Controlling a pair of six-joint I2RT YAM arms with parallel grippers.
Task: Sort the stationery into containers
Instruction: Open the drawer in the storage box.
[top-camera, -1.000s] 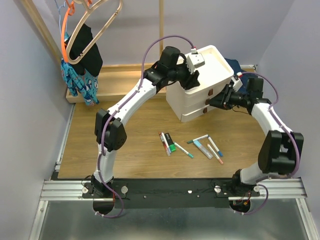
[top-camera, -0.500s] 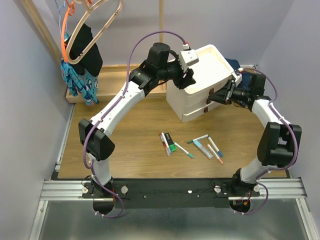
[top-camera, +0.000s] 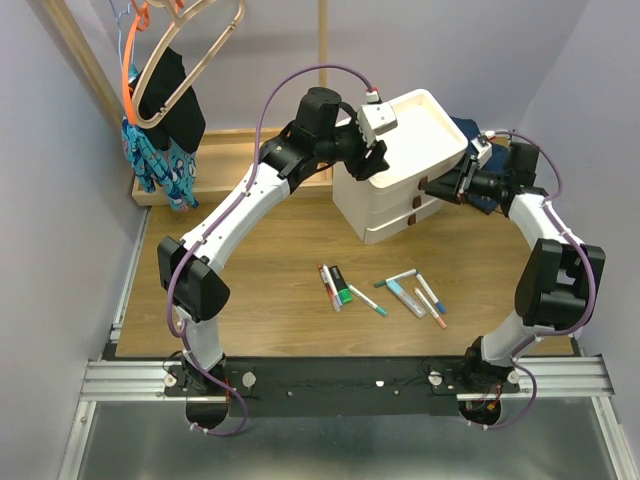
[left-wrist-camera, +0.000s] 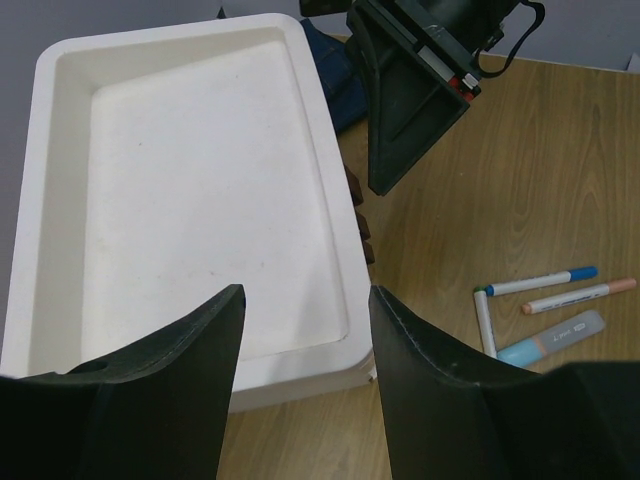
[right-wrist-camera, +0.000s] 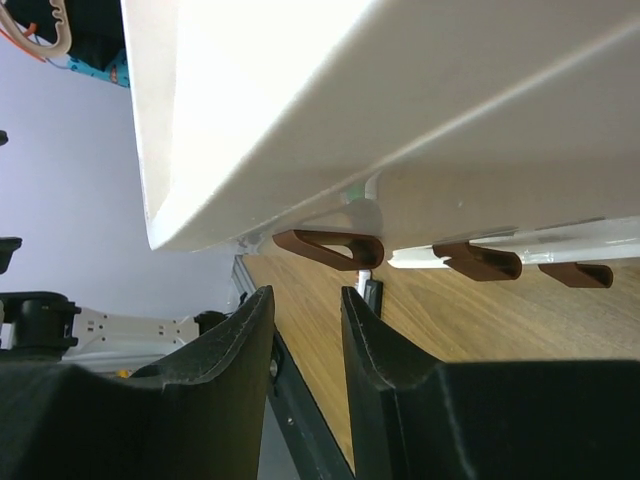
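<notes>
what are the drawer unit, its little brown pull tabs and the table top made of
Drawer unit: looks like moulded white plastic, smooth with a soft sheen and rounded edges. Pull tabs: brown loops, matte, probably plastic, though the look leaves it open. Table: wood or wood-look laminate, showing grain lines.

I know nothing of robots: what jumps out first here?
A white drawer unit stands at the back of the table. The left gripper hangs open over its tray top; the right gripper aims at a brown pull tab. Markers lie loose in front.
</notes>
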